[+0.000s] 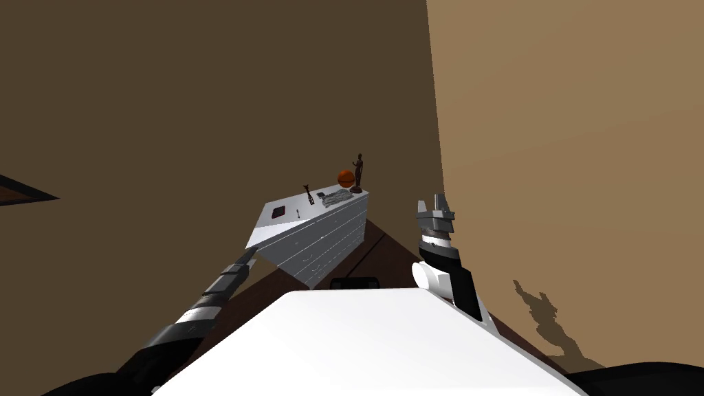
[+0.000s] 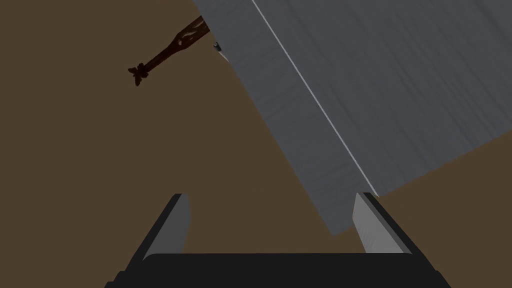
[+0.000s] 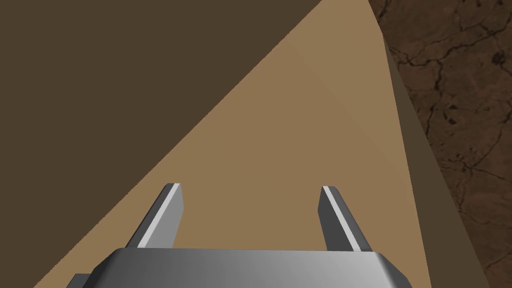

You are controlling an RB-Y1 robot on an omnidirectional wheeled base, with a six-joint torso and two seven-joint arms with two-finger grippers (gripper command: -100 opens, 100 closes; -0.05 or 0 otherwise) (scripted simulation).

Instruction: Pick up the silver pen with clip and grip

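Head view: left end effector (image 1: 247,256), fingers apart, hangs low by the near corner of the white desk (image 1: 330,237), probably staging to reach up top, while the right end effector (image 1: 433,205), open too, idles beside the tan wall (image 1: 570,172). The pen (image 1: 298,214) looks like that tiny sliver on the desk top between a dark square pad (image 1: 278,212) and a spindly dark ornament (image 1: 309,194). An orange ball (image 1: 346,178) and a statuette (image 1: 358,172) sit further back against the brown wall (image 1: 206,103).

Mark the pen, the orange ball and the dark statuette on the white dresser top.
pen (image 1: 298,214), head view, middle of its thin shaft.
orange ball (image 1: 346,178), head view, centre of the ball.
dark statuette (image 1: 358,168), head view, its torso.
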